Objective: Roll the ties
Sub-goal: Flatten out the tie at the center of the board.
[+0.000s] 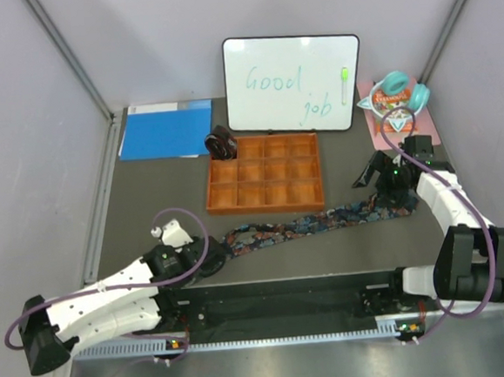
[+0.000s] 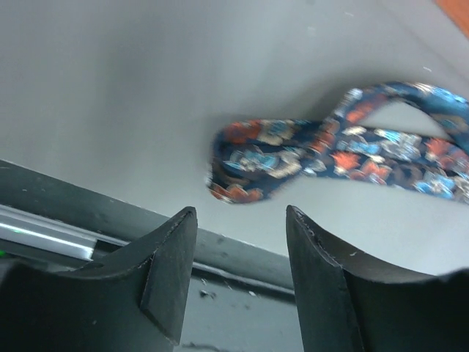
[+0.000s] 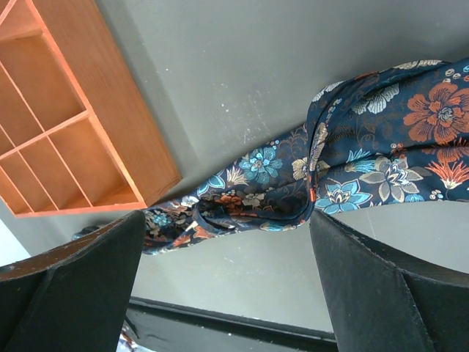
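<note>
A navy floral tie (image 1: pixel 307 223) lies as a long strip across the mat in front of the orange tray. Its narrow end (image 2: pixel 256 158) is folded back on itself just beyond my left gripper (image 2: pixel 242 213), which is open with nothing between its fingers. In the top view the left gripper (image 1: pixel 207 255) sits at that left end. My right gripper (image 1: pixel 379 185) hovers over the wide end, open, and the tie (image 3: pixel 352 161) lies bunched and twisted below its fingers (image 3: pixel 227 220). A dark rolled tie (image 1: pixel 221 144) sits by the tray's far left corner.
The orange compartment tray (image 1: pixel 221 200) stands mid-table, its corner close to the tie (image 3: pixel 117 125). Behind it are a whiteboard (image 1: pixel 292 82), a blue folder (image 1: pixel 164 130), and teal headphones (image 1: pixel 394 90) on a pink sheet. A black rail (image 1: pixel 287 295) runs along the near edge.
</note>
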Controlling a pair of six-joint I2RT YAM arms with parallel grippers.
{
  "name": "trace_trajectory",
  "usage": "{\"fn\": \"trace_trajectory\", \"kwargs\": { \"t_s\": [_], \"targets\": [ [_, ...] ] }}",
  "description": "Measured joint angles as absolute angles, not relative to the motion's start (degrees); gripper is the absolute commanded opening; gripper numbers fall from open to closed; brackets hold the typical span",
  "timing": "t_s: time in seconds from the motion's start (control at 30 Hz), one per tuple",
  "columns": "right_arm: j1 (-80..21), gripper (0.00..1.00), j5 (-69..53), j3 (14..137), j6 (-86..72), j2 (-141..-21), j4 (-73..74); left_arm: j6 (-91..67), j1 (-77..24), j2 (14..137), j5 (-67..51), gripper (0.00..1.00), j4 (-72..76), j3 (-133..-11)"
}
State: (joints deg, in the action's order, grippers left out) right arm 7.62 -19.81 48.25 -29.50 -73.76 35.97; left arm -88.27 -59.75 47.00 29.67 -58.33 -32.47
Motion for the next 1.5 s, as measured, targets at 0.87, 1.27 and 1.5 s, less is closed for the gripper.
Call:
{"fn": "trace_trajectory", "kwargs": {
  "t_s": [0.87,1.27,1.5],
  "targets": [
    [7.6,0.94,-19.8,47.2,-28.0,-75.9,34.7,-89.2,-59.7,54.3,37.8,0.31,-47.0,-25.6],
    [7.6,0.94,-18.4,45.7,-27.4,-78.1,33.6,-85.8,-59.0,48.6,40.3,0.00,-48.5,-29.1],
    [7.6,0.93,-15.7,44.6,-27.7,-82.4,33.6,-80.5,-53.5,35.6,42.0,0.00,-50.6,-37.6]
  ]
}}
